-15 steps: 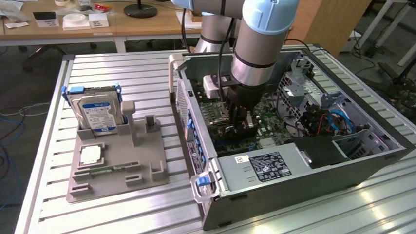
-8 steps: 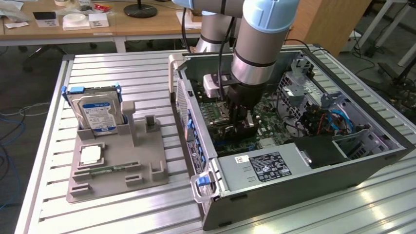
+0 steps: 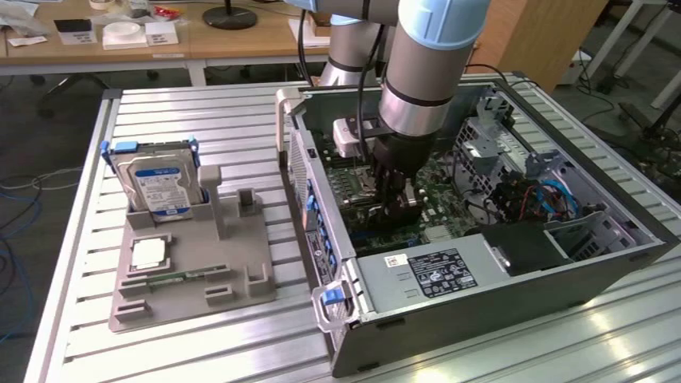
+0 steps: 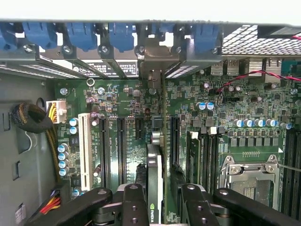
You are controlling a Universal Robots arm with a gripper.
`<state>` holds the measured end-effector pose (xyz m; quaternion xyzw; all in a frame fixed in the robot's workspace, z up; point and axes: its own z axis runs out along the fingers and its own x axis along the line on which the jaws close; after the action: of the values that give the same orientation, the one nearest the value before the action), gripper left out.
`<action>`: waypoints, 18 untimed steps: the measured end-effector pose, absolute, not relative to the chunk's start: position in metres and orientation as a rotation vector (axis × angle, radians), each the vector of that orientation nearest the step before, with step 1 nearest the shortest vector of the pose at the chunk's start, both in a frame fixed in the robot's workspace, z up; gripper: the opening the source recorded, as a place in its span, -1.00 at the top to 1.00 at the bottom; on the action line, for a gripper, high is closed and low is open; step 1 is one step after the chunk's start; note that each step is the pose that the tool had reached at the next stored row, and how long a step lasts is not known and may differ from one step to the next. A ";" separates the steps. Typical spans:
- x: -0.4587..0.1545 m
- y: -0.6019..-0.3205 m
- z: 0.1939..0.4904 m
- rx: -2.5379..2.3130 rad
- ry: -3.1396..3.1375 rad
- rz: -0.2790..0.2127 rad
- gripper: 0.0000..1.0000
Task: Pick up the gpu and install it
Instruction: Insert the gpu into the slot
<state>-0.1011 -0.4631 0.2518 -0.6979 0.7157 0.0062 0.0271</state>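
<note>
Clamping one gpu [image 4: 155, 188] edge-on, the gripper [image 4: 157, 200] hangs over the motherboard [image 4: 122, 94] inside one case [image 3: 479, 279]. One hard drive [image 3: 159, 187] stands on the worktop [image 3: 213, 351]; the card's lower edge is hidden.

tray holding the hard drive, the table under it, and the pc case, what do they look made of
Tray: looks like matte grey plastic, with blocky moulded posts and no shine. Table: likely bare aluminium, a ribbed silvery surface that reflects light in streaks. PC case: seems to be dark painted sheet metal, with thin folded walls; its blue latches look plastic.
</note>
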 end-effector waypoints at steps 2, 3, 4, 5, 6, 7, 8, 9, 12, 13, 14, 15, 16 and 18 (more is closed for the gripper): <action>-0.101 -0.463 0.252 -2.156 2.210 0.019 0.32; -0.101 -0.463 0.252 -2.155 2.210 0.019 0.32; -0.101 -0.463 0.252 -2.155 2.210 0.019 0.32; -0.101 -0.463 0.252 -2.155 2.210 0.019 0.32; -0.101 -0.463 0.252 -2.155 2.210 0.019 0.32; -0.101 -0.463 0.252 -2.155 2.210 0.019 0.32; -0.101 -0.463 0.252 -2.155 2.210 0.019 0.32; -0.101 -0.463 0.252 -2.155 2.210 0.019 0.32; -0.101 -0.463 0.252 -2.156 2.211 0.019 0.34; -0.101 -0.463 0.252 -2.156 2.211 0.019 0.45; -0.101 -0.463 0.252 -2.156 2.210 0.019 0.45; -0.101 -0.463 0.252 -2.156 2.210 0.019 0.47; -0.101 -0.463 0.252 -2.156 2.210 0.019 0.47; -0.101 -0.463 0.252 -2.156 2.210 0.019 0.47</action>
<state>-0.1011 -0.4628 0.2518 -0.6979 0.7157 0.0062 0.0271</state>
